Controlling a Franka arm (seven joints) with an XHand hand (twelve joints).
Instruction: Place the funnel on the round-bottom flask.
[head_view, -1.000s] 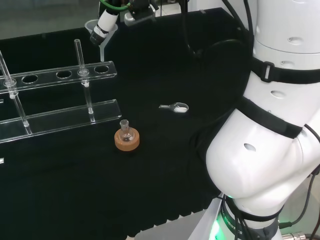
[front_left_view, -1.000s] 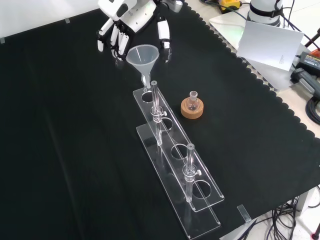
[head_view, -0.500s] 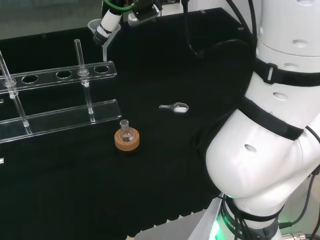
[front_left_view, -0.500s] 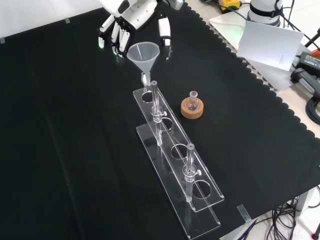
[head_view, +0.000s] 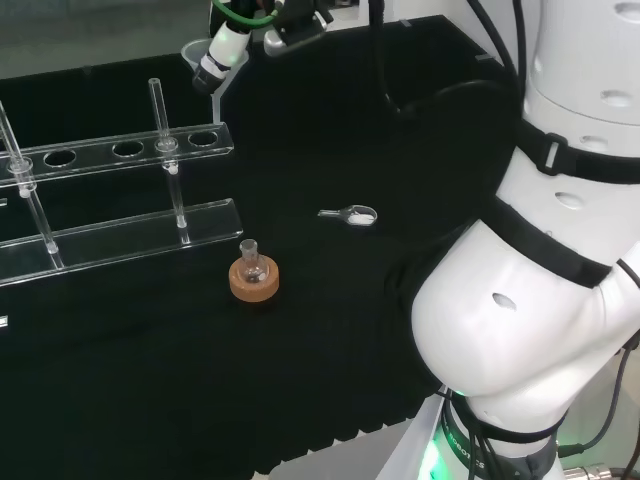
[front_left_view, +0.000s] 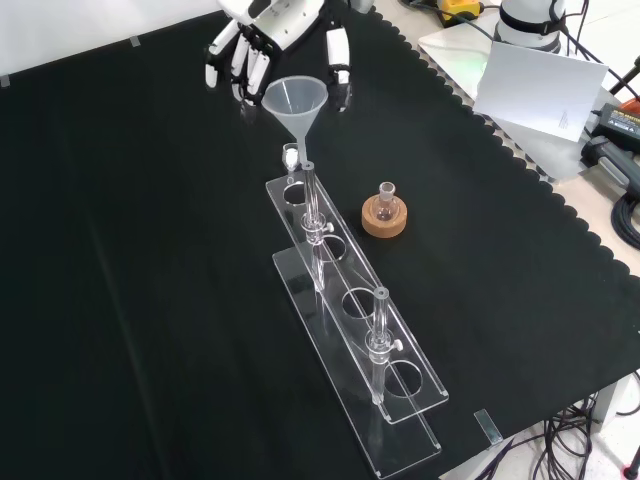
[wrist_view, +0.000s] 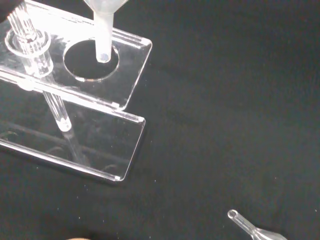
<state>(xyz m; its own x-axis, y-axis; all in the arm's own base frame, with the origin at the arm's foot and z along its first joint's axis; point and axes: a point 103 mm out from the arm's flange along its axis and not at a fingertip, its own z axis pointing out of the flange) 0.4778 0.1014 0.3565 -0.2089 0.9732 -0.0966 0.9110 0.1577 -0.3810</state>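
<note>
— Where is the hand (front_left_view: 270, 28), and what is it doing?

— In the front view it sits at the top, just above the far end of the clear test-tube rack (front_left_view: 352, 335). Its fingers (front_left_view: 236, 62) curl down on one side and its thumb (front_left_view: 338, 52) on the other, and the clear plastic funnel (front_left_view: 293, 104) is pinched between them, hanging mouth up with its stem pointing down.

— Is the funnel clear of the rack?

— Its stem tip hangs above the rack's end hole; in the wrist view the stem (wrist_view: 103, 37) lines up over that round hole (wrist_view: 91, 61), lifted out of it rather than seated.

— And the round-bottom flask?

— It stands on its cork ring (front_left_view: 384, 220), down and to the right of the hand in the front view, beside the rack and well apart from the funnel. Only the flask's short neck (front_left_view: 386, 192) rises plainly above the cork. In the head view the flask (head_view: 250, 260) lies well below the hand (head_view: 224, 50), nearer the camera.

— Anything else near the hand?

— Two glass tubes stand upright in the rack, the farther one (front_left_view: 311, 200) just below the funnel in the front view. A small clear scoop (head_view: 352, 214) lies on the black cloth (front_left_view: 150, 300), to the right of the flask in the head view.
</note>
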